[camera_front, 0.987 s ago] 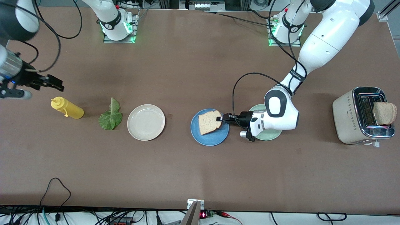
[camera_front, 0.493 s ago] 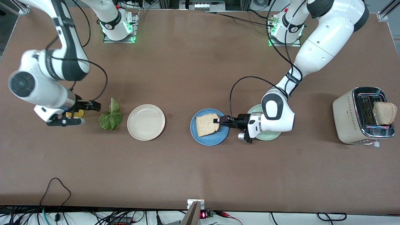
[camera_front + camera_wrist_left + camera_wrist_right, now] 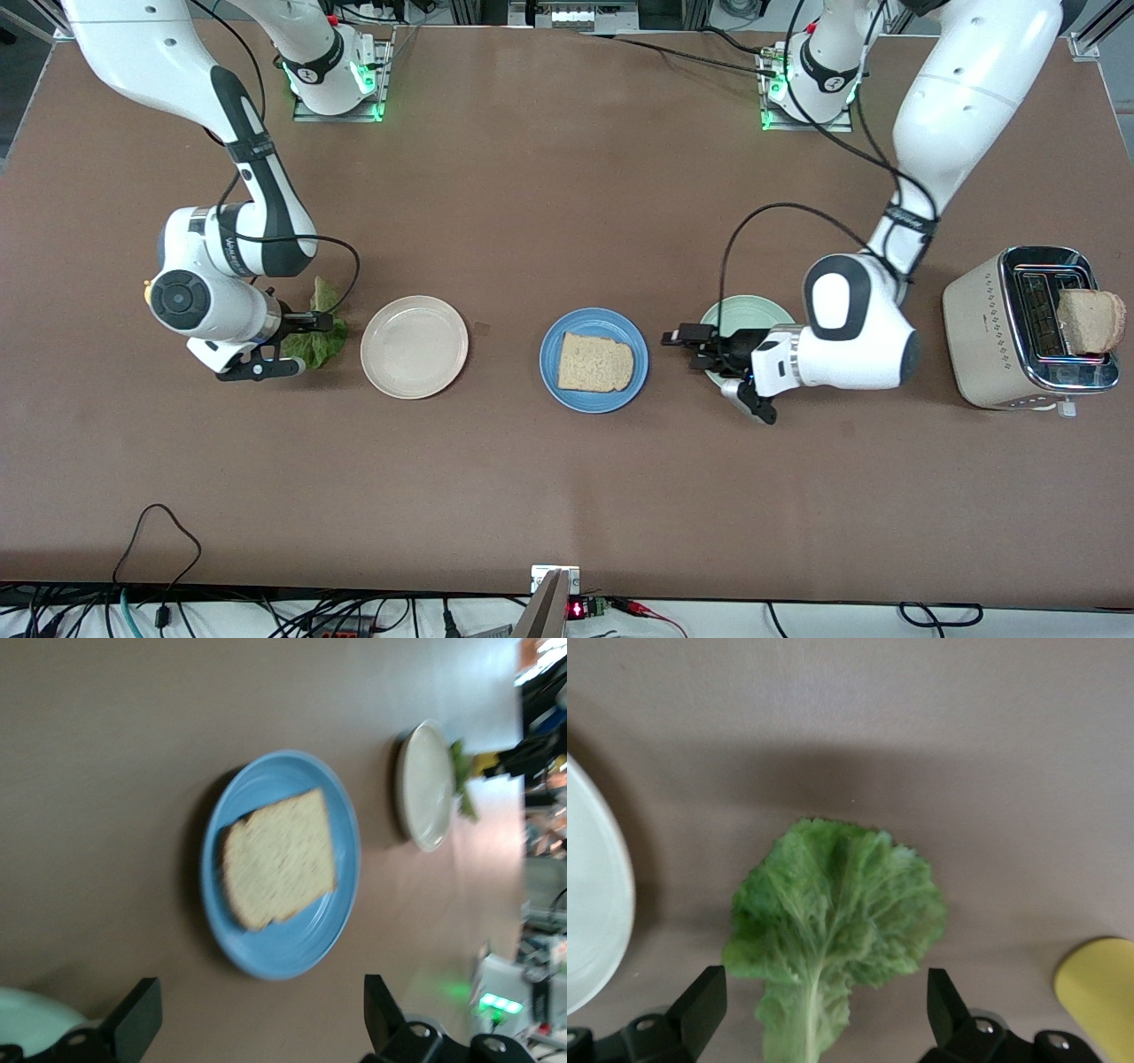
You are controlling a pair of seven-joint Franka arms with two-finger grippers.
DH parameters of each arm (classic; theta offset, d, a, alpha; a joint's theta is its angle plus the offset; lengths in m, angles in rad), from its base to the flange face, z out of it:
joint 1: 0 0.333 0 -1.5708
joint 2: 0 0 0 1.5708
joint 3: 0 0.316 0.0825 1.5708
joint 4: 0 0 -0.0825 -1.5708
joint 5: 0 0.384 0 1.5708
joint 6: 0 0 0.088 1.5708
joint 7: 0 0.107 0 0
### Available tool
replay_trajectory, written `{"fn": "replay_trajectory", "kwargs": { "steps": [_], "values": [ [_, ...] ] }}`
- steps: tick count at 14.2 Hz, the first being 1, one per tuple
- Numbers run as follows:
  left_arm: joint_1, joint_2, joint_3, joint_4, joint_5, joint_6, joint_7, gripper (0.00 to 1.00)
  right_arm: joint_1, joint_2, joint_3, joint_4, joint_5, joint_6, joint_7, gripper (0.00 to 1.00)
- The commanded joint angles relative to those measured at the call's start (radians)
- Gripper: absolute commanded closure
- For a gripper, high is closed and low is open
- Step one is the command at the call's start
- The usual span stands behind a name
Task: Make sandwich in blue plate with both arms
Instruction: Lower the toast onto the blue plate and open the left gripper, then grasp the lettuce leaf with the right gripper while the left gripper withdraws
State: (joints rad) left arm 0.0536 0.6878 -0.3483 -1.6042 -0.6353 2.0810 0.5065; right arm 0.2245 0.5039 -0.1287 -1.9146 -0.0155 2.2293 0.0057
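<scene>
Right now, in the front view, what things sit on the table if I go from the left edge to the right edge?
Lettuce leaf → cream plate → blue plate with a bread slice on it → pale green plate → toaster holding another bread slice.

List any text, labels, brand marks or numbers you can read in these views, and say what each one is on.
No text can be read.
Right arm: lettering on the black wrist band, too small to read.
Left arm: lettering on the black band, too small to read.
Both arm bases: a round mark on each, not readable.
Small red display at the table edge nearest the front camera: lit, digits not readable.
Toaster, blue plate, bread: no visible markings.
</scene>
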Motion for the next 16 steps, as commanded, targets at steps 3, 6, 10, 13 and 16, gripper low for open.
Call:
{"fn": "replay_trajectory", "kwargs": {
  "steps": [3, 6, 10, 13, 16],
  "values": [
    [0.028, -0.163, 0.049, -0.023, 0.398, -0.211, -0.137, 0.0, 0.001, -0.007, 0.0, -0.119, 0.003, 0.14, -0.001, 0.0],
    [0.083, -0.229, 0.052, 0.015, 0.618, -0.376, -0.14, 0.0, 0.003, 0.008, -0.002, -0.116, 0.003, 0.141, 0.002, 0.45],
    [0.118, -0.298, 0.052, 0.179, 0.859, -0.652, -0.14, 0.0, 0.004, 0.015, 0.0, -0.112, 0.003, 0.128, 0.013, 0.95],
    [0.12, -0.352, 0.052, 0.251, 0.875, -0.734, -0.141, 0.0, 0.007, -0.054, 0.003, -0.072, 0.002, 0.064, -0.004, 1.0],
    [0.108, -0.431, 0.08, 0.271, 0.847, -0.771, -0.144, 0.0, 0.026, -0.073, 0.061, 0.163, 0.005, -0.23, -0.093, 1.0]
  ]
}}
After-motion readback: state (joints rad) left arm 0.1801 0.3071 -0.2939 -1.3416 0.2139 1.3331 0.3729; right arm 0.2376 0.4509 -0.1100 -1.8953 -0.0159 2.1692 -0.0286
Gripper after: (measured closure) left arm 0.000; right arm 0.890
